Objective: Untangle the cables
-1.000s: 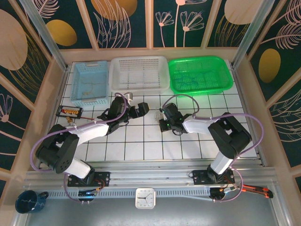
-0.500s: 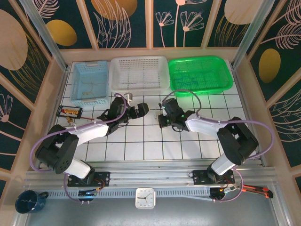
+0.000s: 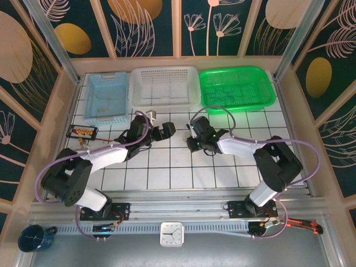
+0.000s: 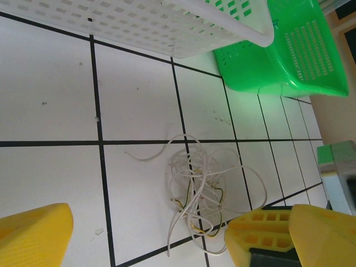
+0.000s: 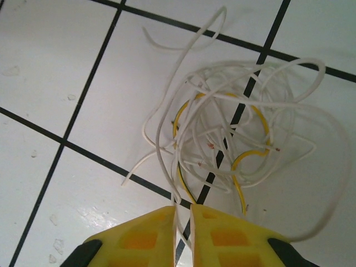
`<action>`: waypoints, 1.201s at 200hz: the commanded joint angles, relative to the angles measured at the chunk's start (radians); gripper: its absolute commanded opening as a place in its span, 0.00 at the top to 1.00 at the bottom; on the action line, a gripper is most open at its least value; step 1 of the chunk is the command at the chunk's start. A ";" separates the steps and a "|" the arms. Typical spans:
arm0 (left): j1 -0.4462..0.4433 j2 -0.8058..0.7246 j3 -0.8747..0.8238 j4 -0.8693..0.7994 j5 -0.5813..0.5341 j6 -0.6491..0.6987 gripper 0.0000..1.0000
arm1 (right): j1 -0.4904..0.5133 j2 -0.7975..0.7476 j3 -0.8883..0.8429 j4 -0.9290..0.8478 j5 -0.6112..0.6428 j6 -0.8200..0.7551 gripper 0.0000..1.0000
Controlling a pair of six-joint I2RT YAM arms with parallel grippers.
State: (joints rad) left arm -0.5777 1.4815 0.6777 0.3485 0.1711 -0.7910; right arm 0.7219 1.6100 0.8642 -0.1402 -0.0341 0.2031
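Observation:
The cables (image 5: 233, 133) are a small tangle of thin white wires with a few yellow-green ones, lying on the white tiled table (image 4: 50, 100) across a black grout line. The same cables (image 4: 200, 189) lie just beyond my left gripper (image 4: 147, 236), whose yellow fingers stand wide open on either side, touching nothing. My right gripper (image 5: 183, 214) has its yellow fingers almost together, with white strands from the near edge of the tangle running into the narrow gap. From above, the left gripper (image 3: 167, 129) and the right gripper (image 3: 191, 140) face each other mid-table.
Three baskets line the far edge: blue (image 3: 107, 98), white (image 3: 164, 87) and green (image 3: 237, 88). The white basket (image 4: 167, 22) and green basket (image 4: 278, 50) sit close behind the tangle. A small black tray (image 3: 82, 132) lies at the left.
My right gripper has shifted a little up and left toward the tangle, its elbow swinging right, and its fingers have parted slightly. The left arm has stayed still.

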 commanded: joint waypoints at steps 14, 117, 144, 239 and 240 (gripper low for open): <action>0.004 -0.027 -0.014 0.028 -0.017 -0.009 0.01 | 0.004 0.034 0.016 -0.025 0.006 -0.030 0.85; 0.004 -0.029 -0.021 0.034 -0.019 -0.010 0.01 | 0.004 0.097 0.035 -0.026 0.046 -0.059 0.76; 0.003 -0.029 -0.023 0.034 -0.020 -0.010 0.01 | 0.010 0.105 0.031 -0.030 0.046 -0.064 0.74; 0.004 -0.034 -0.026 0.038 -0.023 -0.010 0.01 | 0.082 0.156 0.044 -0.070 0.166 -0.070 0.88; 0.003 -0.034 -0.026 0.037 -0.024 -0.010 0.01 | 0.082 0.156 0.045 -0.070 0.165 -0.070 0.89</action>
State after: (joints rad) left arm -0.5777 1.4738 0.6609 0.3565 0.1562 -0.7910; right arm 0.7872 1.7229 0.8902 -0.1577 0.1070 0.1326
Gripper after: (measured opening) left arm 0.989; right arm 0.176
